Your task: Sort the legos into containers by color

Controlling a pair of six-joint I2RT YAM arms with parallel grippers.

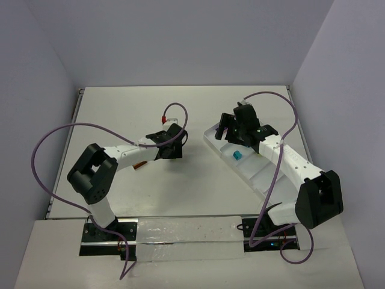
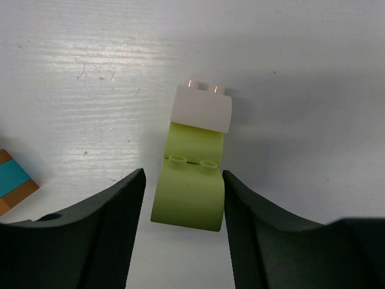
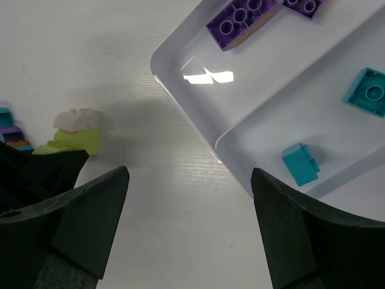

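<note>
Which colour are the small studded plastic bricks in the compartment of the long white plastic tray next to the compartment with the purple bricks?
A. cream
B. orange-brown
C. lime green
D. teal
D: the right wrist view shows two teal bricks in the compartment beside the one that holds the purple bricks of the white tray.

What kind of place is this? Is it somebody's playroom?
Probably a robot lab bench, not a playroom. A left arm and a right arm are bolted to a white table boxed in by plain walls, and a white tray holds toy bricks.
</note>
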